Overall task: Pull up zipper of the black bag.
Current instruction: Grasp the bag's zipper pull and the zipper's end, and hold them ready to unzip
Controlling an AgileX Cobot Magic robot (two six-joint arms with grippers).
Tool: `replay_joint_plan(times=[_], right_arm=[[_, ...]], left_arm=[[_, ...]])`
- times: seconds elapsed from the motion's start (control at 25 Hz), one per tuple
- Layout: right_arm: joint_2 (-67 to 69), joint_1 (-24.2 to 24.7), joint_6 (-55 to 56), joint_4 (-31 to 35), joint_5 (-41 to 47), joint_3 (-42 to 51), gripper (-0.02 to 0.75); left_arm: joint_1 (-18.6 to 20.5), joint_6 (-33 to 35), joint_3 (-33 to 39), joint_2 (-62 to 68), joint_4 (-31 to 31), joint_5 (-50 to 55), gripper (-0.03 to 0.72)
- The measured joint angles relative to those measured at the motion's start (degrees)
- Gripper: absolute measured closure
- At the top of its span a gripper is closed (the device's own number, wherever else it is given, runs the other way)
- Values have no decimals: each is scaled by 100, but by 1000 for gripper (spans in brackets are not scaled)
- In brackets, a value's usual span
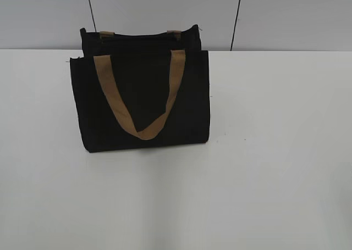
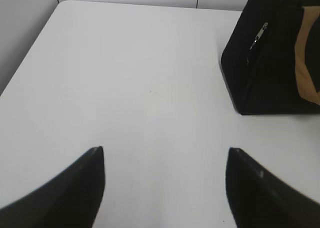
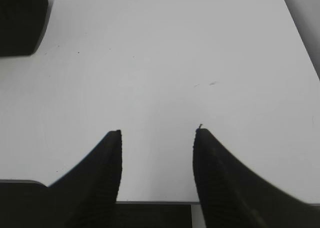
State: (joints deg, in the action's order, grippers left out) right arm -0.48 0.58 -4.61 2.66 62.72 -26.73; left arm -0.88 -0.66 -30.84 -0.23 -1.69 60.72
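Exterior view: the black bag (image 1: pixel 140 96) stands upright on the white surface (image 1: pixel 275 151), left of centre and near the back wall, with one tan handle (image 1: pixel 140 99) drooping over its front. It looks like soft, light fabric that would probably slide or fold under a pull, so bracing it seems wise. Neither arm shows here.

Left wrist view: the left end effector (image 2: pixel 165 158) is spread apart and holds nothing, well short of the bag. The zipper (image 2: pixel 260 37) with its small silver tab shows on the bag's near end, the likely place to pinch.

Right wrist view: the right end effector (image 3: pixel 157 135) is likewise released and bare, near the surface's front edge, with open room ahead.
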Motion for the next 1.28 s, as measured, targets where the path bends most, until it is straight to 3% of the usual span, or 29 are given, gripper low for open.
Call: replay_joint_plan(times=[0.52,0.8,1.12,1.28], right_arm=[[0,0,0,0,0,0,381],[0,0,0,0,0,0,381],[0,0,0,0,0,0,381],[0,0,0,0,0,0,381]], left_arm=[[0,365,-83,75,35,-210,125],[0,412,-57,804,89,-2649,125],[0,418,656,2794,52,-6252,146],[0,418,837,3870,77,-7401,157]])
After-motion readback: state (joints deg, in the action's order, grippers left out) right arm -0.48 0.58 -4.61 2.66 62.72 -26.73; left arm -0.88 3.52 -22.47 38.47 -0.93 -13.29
